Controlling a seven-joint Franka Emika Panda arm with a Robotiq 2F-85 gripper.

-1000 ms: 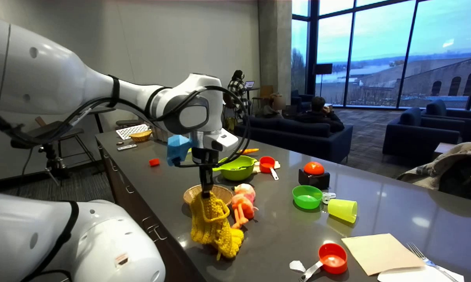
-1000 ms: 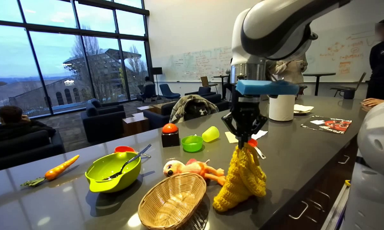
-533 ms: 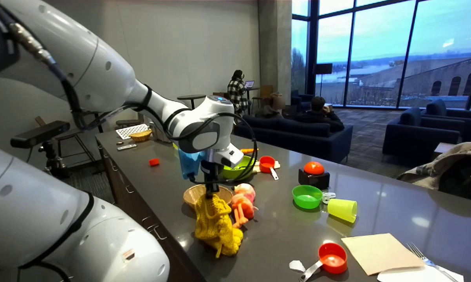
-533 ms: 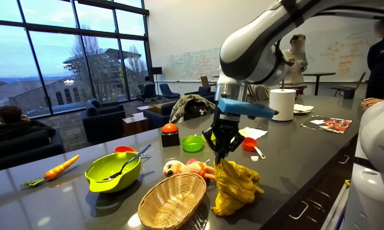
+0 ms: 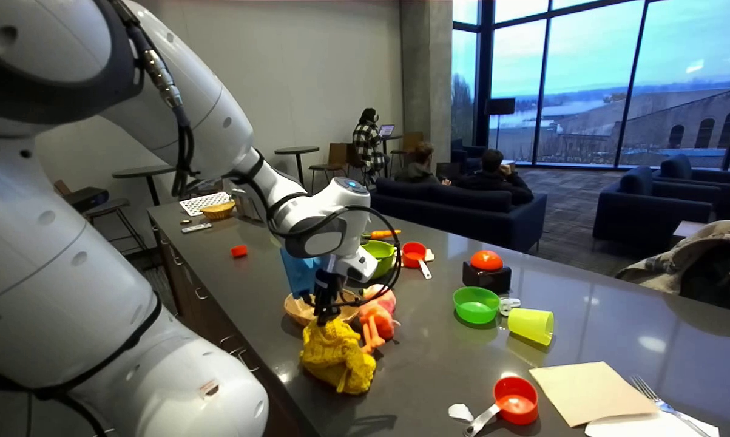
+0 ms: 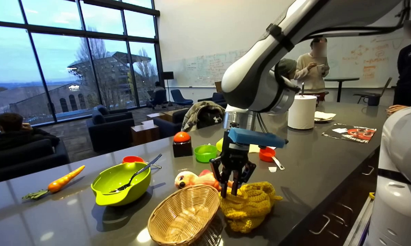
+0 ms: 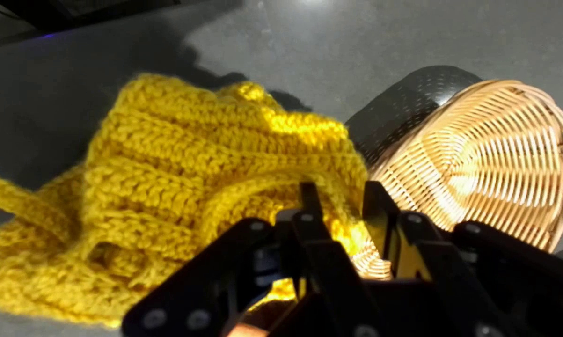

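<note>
Yellow knit beside hand; red button: both exterior views only.

Includes one yellow knitted piece, one plush toy, two wicker baskets, two red measuring cups, one carrot.

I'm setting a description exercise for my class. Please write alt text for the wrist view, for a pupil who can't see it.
Yellow crocheted fabric lies crumpled on a grey countertop, with the robot's black gripper at the bottom, jaws parted over the fabric's right edge. At right sits a wicker basket.
</note>
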